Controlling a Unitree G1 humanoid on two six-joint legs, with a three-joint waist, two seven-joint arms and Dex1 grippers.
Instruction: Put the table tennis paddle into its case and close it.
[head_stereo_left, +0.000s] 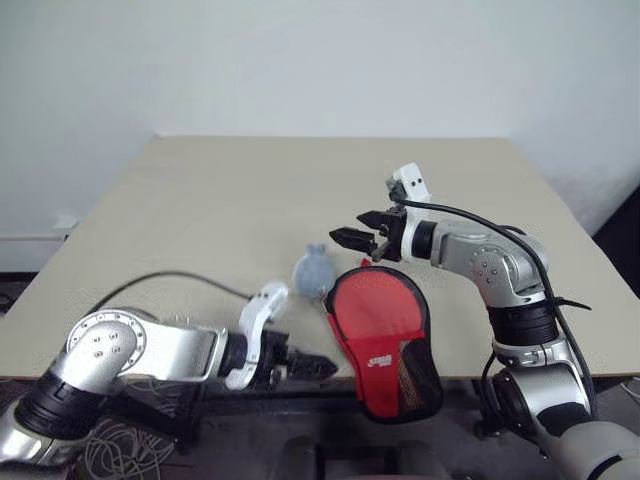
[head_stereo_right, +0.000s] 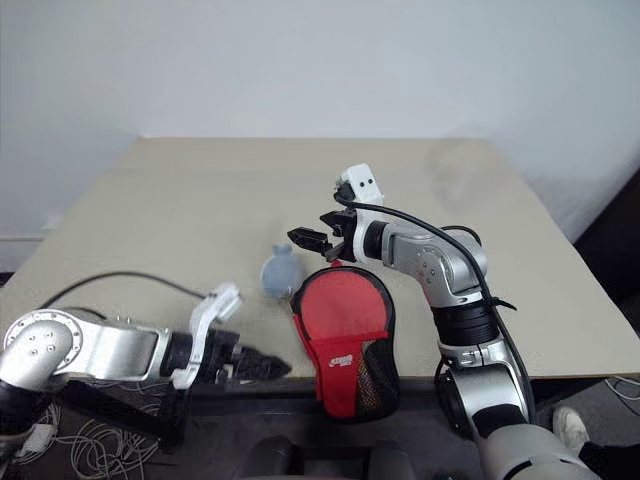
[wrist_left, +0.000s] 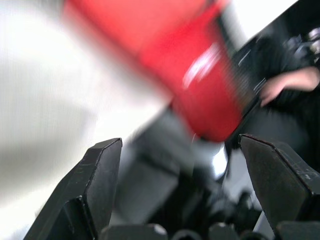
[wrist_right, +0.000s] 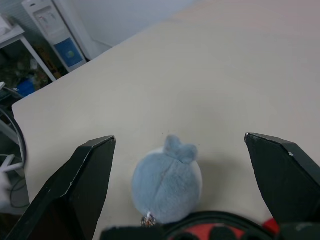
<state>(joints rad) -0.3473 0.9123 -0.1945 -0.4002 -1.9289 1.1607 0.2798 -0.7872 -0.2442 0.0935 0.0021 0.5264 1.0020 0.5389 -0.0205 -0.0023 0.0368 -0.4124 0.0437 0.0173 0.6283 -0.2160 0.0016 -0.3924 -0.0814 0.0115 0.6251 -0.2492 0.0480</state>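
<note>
A soft, paddle-shaped red case (head_stereo_left: 382, 335) with black trim, a white logo and a black mesh patch lies red side up at the near edge of the pale beige tabletop (head_stereo_left: 250, 200). Its narrow lower end with the mesh hangs over that edge. The round upper part rests flat on the tabletop. The table tennis paddle cannot be seen separately, and the pictures do not tell whether it sits inside the case.

Just beside the case's upper left rim lies a small bluish-grey plush toy (head_stereo_left: 313, 270) with two short ears. It is near the case, and whether they touch cannot be told from the head views. In the right wrist view the plush toy (wrist_right: 167, 187) sits between the two black fingers, with the black rim of the case just below it.

The right hand (head_stereo_left: 362, 232) hangs above the tabletop, just above the top of the case and to the right of the plush toy. Its two black fingers are spread wide and hold nothing.

The left hand (head_stereo_left: 305, 365) is off the front edge of the tabletop, to the left of the case's overhanging end and pointing toward it. Its black fingers (wrist_left: 97, 180) stand well apart in the left wrist view, with nothing between them. The blurred red case (wrist_left: 190, 65) is beyond them.
</note>
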